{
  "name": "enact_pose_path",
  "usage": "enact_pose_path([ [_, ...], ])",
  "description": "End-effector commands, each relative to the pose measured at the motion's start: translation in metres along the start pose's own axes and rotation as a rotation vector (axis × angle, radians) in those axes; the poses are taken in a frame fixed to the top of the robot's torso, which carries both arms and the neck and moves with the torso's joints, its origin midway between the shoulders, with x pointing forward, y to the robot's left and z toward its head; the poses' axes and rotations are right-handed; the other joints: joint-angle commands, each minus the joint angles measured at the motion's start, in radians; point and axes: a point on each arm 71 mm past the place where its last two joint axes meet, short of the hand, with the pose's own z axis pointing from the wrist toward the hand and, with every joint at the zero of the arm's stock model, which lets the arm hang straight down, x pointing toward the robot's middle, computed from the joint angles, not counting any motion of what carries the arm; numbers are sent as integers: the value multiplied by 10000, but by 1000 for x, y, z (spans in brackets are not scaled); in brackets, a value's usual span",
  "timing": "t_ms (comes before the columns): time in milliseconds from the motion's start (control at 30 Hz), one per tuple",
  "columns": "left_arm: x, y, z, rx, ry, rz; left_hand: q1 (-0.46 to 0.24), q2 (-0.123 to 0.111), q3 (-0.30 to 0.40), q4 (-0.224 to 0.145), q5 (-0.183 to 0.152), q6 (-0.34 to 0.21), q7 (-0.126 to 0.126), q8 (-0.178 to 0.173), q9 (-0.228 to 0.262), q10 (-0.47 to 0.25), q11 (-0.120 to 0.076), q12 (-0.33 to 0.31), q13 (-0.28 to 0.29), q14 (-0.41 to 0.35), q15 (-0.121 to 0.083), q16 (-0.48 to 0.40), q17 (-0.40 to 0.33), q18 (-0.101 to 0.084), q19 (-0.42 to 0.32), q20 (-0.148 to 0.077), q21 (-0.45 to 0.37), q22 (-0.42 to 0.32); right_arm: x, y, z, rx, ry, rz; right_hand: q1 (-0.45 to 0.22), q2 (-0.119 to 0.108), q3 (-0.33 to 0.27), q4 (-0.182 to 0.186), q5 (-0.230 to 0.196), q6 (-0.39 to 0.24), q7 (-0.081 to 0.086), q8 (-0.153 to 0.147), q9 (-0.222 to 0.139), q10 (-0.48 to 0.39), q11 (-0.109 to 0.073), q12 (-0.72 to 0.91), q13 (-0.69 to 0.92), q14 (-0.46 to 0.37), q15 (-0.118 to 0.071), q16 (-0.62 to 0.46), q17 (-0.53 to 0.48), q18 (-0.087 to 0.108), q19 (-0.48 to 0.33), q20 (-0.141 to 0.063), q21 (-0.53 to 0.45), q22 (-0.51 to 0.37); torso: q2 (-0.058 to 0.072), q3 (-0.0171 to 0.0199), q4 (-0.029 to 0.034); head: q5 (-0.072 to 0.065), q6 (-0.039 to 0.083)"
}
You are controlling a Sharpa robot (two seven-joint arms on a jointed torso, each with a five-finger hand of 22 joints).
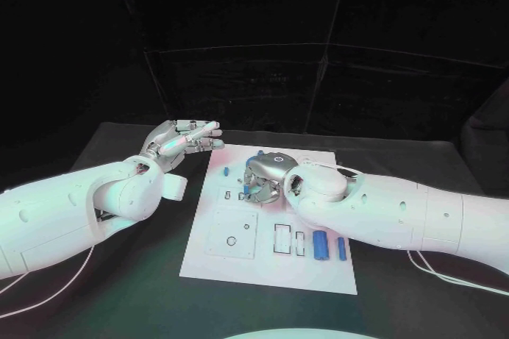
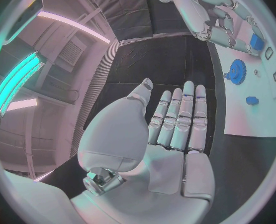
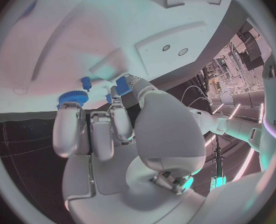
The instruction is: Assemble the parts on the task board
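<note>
Black table (image 1: 127, 280) margin (left hand (image 1: 182, 142) there)

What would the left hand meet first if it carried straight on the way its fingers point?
Probably nothing: the left hand is open beside the task board, its fingers aimed along the board's edge over the black table. Depth is unclear.

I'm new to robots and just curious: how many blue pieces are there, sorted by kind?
Gear: 1
Peg: 1
Bars: 2
Block, held in the right hand: 1
Total: 5 that can be seen
</note>
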Motion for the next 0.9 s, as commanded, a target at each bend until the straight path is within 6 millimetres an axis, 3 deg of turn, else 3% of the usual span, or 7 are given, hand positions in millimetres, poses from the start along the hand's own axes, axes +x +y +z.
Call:
enact_pose_path([
  [33,1,-2,1,172,71,10,-6,55,2,-42,-57,23,8,-28,-6,-3,22,-29,-3,72,13,-39,0,152,40,4,-65,-15,1,1,0,7,140,-173,-51,71,61,-16,-48,13,-1,19,8,37,52,-2,492,848,52,34,1641,-119,41,-4,59,12,-3,-2,9,8,-20],
  [900,1,-2,1,117,139,-23,-6,55,2,-42,-57,23,8,-28,-6,-3,22,-29,-3,72,13,-39,0,152,40,4,-65,-15,7,-1,0,129,395,-360,-331,-139,113,-56,-109,-155,98,-144,-43,-63,136,-139,393,822,120,-21,1540,-119,26,52,51,7,-4,-7,2,19,-52],
])
